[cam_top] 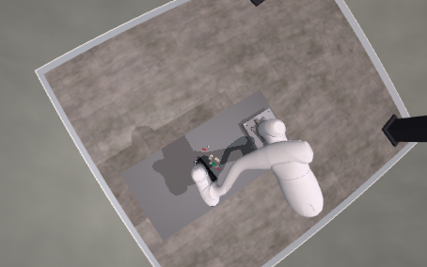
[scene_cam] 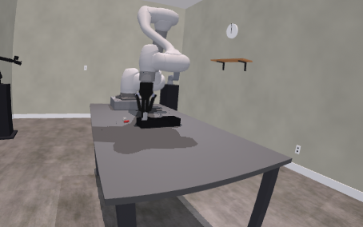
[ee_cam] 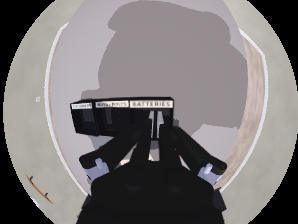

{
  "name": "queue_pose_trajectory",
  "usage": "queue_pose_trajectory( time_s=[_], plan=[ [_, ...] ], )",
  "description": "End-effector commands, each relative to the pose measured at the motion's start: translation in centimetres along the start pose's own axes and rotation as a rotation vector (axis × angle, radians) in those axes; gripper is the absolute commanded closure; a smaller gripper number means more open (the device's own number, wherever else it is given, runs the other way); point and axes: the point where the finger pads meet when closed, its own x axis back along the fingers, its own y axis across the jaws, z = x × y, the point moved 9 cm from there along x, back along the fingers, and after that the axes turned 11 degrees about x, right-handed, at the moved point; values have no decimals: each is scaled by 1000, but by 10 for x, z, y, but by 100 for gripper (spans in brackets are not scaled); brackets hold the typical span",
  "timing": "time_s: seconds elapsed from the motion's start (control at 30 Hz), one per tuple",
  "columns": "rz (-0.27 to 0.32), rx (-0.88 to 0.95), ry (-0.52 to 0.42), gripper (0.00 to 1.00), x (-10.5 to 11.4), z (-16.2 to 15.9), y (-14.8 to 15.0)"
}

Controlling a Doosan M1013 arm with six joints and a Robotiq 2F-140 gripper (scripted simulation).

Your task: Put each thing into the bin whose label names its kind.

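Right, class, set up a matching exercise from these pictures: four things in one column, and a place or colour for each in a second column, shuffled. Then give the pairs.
Things:
1. row of black bins
2. small red thing
3. wooden shelf
4. gripper

Places or colours:
A. fixed to the wall, below the round clock
B. pointing down at the end of the bin row nearer the red thing
C. on the grey table, labels along one side
D. lying on the table beside the bins

Pairs: 1-C, 2-D, 3-A, 4-B
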Motion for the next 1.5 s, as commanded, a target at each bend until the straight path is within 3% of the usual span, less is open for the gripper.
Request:
queue_pose_trajectory(
  time_s=[0.0,0.43,1.23,1.47],
  plan=[
    [0,0,0,95,0,0,0],
    [0,0,0,95,0,0,0],
    [0,0,0,95,29,0,0],
    [0,0,0,95,49,0,0]
  ],
)
